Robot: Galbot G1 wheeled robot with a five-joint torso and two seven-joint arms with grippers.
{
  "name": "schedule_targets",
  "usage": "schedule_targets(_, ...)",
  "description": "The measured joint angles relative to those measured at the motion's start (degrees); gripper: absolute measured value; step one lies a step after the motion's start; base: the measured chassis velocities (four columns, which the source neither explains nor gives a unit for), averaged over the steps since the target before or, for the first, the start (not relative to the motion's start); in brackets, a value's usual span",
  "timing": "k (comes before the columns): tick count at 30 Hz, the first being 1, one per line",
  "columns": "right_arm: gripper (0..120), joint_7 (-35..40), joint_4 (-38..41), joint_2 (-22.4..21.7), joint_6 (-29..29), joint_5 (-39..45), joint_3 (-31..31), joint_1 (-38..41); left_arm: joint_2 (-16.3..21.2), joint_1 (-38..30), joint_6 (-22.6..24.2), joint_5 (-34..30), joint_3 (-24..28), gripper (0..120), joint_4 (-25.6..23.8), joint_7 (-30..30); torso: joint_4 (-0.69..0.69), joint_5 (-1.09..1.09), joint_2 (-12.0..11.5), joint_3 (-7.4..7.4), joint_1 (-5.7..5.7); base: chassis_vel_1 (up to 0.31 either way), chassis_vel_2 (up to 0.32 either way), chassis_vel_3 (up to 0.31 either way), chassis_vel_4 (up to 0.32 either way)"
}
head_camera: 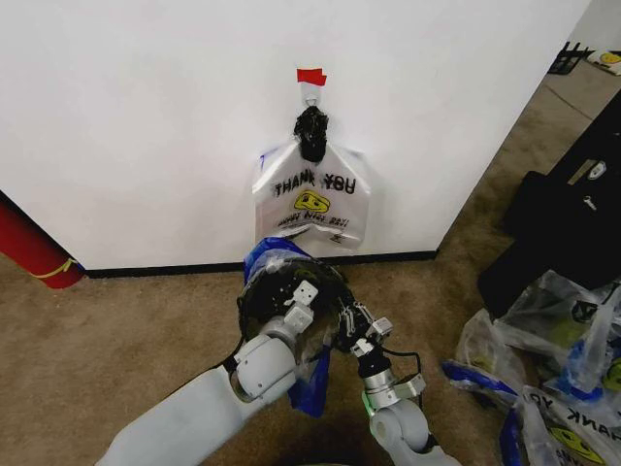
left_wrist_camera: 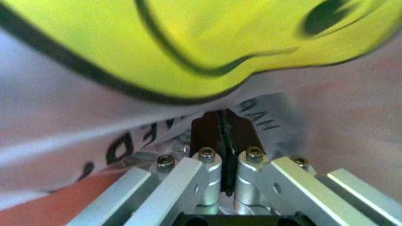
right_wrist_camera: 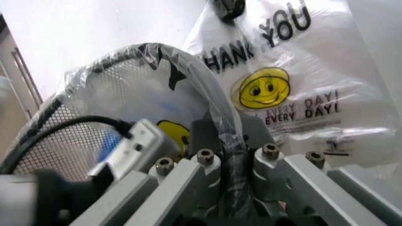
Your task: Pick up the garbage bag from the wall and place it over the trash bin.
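The black mesh trash bin (head_camera: 277,291) stands on the carpet below the wall (head_camera: 146,116). A translucent garbage bag (head_camera: 267,257) with blue handles is stretched over its rim. My left gripper (head_camera: 303,296) is at the middle of the bin, shut on bag film printed with a yellow smiley (left_wrist_camera: 207,42). My right gripper (head_camera: 354,325) is just right of it, shut on the bag's edge (right_wrist_camera: 223,127) beside the mesh (right_wrist_camera: 75,117). Another "THANK YOU" bag (head_camera: 312,199) hangs on the wall under a black knotted bundle (head_camera: 311,131) and a red tape strip (head_camera: 311,76).
A large red cylinder (head_camera: 34,248) leans at the left by the black baseboard (head_camera: 165,269). Several loose plastic bags (head_camera: 553,379) lie on the carpet at the right, with a black case (head_camera: 563,223) behind them. The wall ends at a corner on the right.
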Motion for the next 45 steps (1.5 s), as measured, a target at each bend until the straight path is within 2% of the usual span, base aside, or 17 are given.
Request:
schedule_targets(8,1,-2.64,1.19,-0.33,-0.03,0.23,-0.69,-1.40,-1.49,-3.13,-1.14,2.13,0.46,0,6.94,-0.04,0.00,0.00,-0.01,0.01,0.00,0.000,0.000,0.000,0.000)
schedule_targets(14,1,-4.38,1.36,-0.45,0.34,1.05,-0.59,-2.12,-1.56,-4.18,-1.93,2.63,0.89,0,8.22,0.41,-0.01,0.00,-0.01,0.01,0.00,0.000,0.000,0.000,0.000)
schedule_targets(18,1,-4.43,0.92,-0.40,0.51,1.36,-0.46,-1.95,-0.97,-3.59,-2.17,2.75,0.87,0,7.38,0.70,-0.01,0.00,-0.01,0.00,0.00,0.000,0.000,0.000,0.000)
schedule_targets(24,1,-3.89,-2.35,0.45,0.38,4.49,0.27,0.80,1.71,1.65,-2.20,1.08,-0.02,0,-1.87,1.31,-0.01,0.00,-0.01,0.00,0.01,0.000,0.000,0.000,0.000)
schedule_targets(28,1,-2.83,-6.61,2.45,-0.63,8.49,0.52,5.05,4.37,7.71,-2.36,-1.41,-2.73,0,-11.27,2.36,0.01,-0.01,-0.01,0.00,0.01,0.000,0.000,0.000,0.000)
schedule_targets(30,1,-2.82,-7.41,2.87,-0.83,9.28,0.57,5.76,4.91,8.83,-2.45,-1.87,-3.61,0,-12.99,2.65,0.00,0.00,-0.01,0.00,0.01,0.000,0.000,0.000,0.000)
schedule_targets(33,1,-3.03,-10.20,3.81,-1.64,12.82,0.88,7.74,7.16,13.29,-4.19,-2.61,-8.31,0,-19.22,4.76,0.01,0.00,-0.01,0.00,0.01,0.000,0.000,0.000,0.000)
schedule_targets(35,1,-3.10,-10.80,3.83,-3.35,18.73,0.91,8.50,8.68,18.08,-5.92,-3.59,-13.09,0,-24.47,6.86,-0.01,0.00,-0.01,0.00,0.01,0.000,0.000,0.000,0.000)
schedule_targets(36,1,-3.10,-10.80,3.83,-3.35,18.73,0.91,8.50,8.68,18.08,-5.92,-3.59,-13.09,0,-24.47,6.86,-0.01,0.00,-0.01,0.00,0.01,0.000,0.000,0.000,0.000)
schedule_targets(39,1,-1.88,-10.93,3.55,-5.46,24.91,0.92,8.97,10.66,25.61,-8.22,-6.26,-19.56,0,-31.09,9.88,0.01,0.01,-0.01,0.00,0.01,0.000,0.000,0.000,0.000)
schedule_targets(42,1,0.96,-9.66,3.38,-7.12,28.56,0.95,8.79,12.09,30.76,-8.88,-6.93,-24.63,10,-35.12,11.64,0.00,0.00,-0.01,0.00,0.01,0.000,0.000,0.000,0.000)
schedule_targets(43,1,0.96,-9.66,3.38,-7.12,28.56,0.95,8.79,12.09,30.76,-8.88,-6.93,-24.63,10,-35.12,11.64,0.00,0.00,-0.01,0.00,0.01,0.000,0.000,0.000,0.000)
schedule_targets(45,1,3.45,-7.77,3.53,-8.04,30.04,0.90,8.40,13.03,33.02,-6.63,-7.27,-26.66,18,-36.94,12.53,-0.01,-0.01,0.00,0.00,0.00,0.000,0.000,0.000,0.000)
